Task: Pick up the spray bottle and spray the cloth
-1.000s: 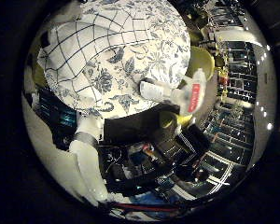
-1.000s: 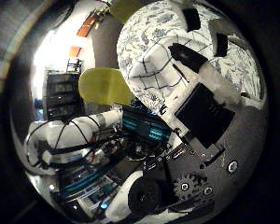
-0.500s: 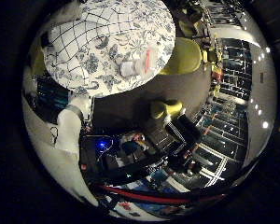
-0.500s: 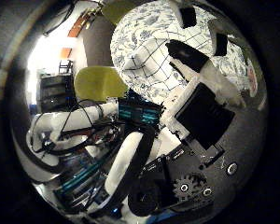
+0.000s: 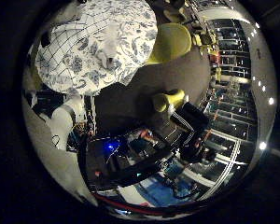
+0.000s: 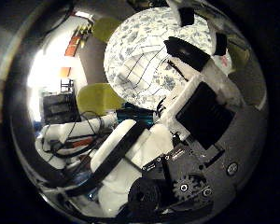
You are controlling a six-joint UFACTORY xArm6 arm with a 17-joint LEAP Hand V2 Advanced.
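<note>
— What is your hand doing?

— My hand [image 6: 196, 107] hangs over a round table [image 5: 147, 59], palm facing it. The fingers [image 6: 186, 51] reach out fairly straight and spread apart, white with black pads, and nothing is between them. I hold nothing.

— How many cloths do you count?

— Two. One flowered tablecloth [image 5: 130, 18] covers the whole tabletop. One checked cloth [image 5: 65, 51] lies spread flat on top of it, over to one side.

— And the spray bottle?

— One, as far as I can make out. A pale, blurred shape [image 5: 111, 49] sits on the flowered tablecloth just beside the edge of the checked cloth, and I take that for the spray bottle. I cannot tell whether it is upright or lying down. In the little finger side view no finger touches it.

— Anything else around the table?

— Several yellow-green chairs. Some are close to the table's edge; another chair [image 5: 168, 100] stands further out on the dark floor [image 5: 126, 98], apart from those
</note>
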